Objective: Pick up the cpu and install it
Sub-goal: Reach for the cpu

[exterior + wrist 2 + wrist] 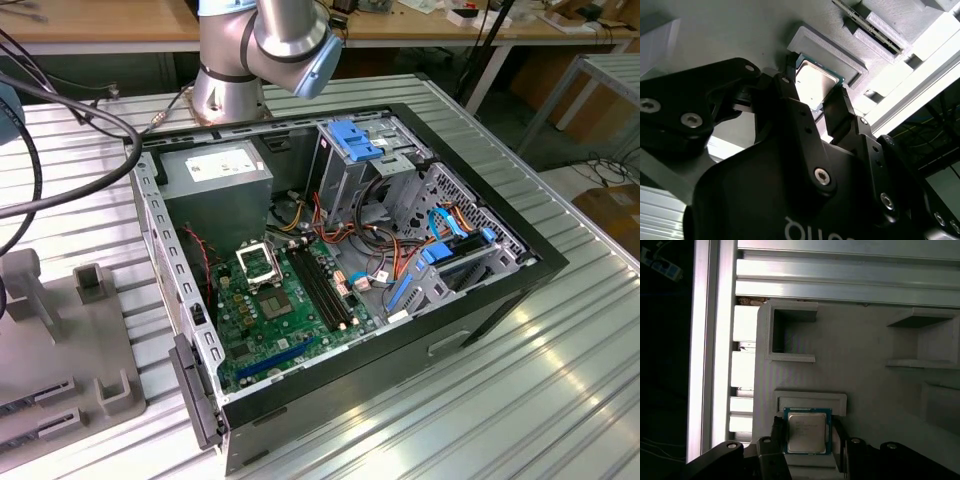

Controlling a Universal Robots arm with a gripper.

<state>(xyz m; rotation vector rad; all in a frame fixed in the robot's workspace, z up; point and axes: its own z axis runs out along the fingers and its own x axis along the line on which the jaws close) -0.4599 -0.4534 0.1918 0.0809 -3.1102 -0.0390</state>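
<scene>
Bright bench, murky wrist views.
Glare streaks the ribbed table (520,380); my gripper (811,86) sits in black shadow, the cpu (817,80) lid washed pale.

You have a ribbed silver metal table (520,390) under the work, its long slats running across the exterior view and catching bright glare towards that view's right. In the first wrist view the same pale metal slats (840,270) show lit strips, with deep shadow past the table's edge. Behind it stands a long light wooden workbench (100,20) on a pale slanted leg (487,70). At the exterior view's right you see a second slatted metal table (615,70), a grey floor (565,150) below it, and a brown cardboard box (615,215) standing on that floor.
</scene>
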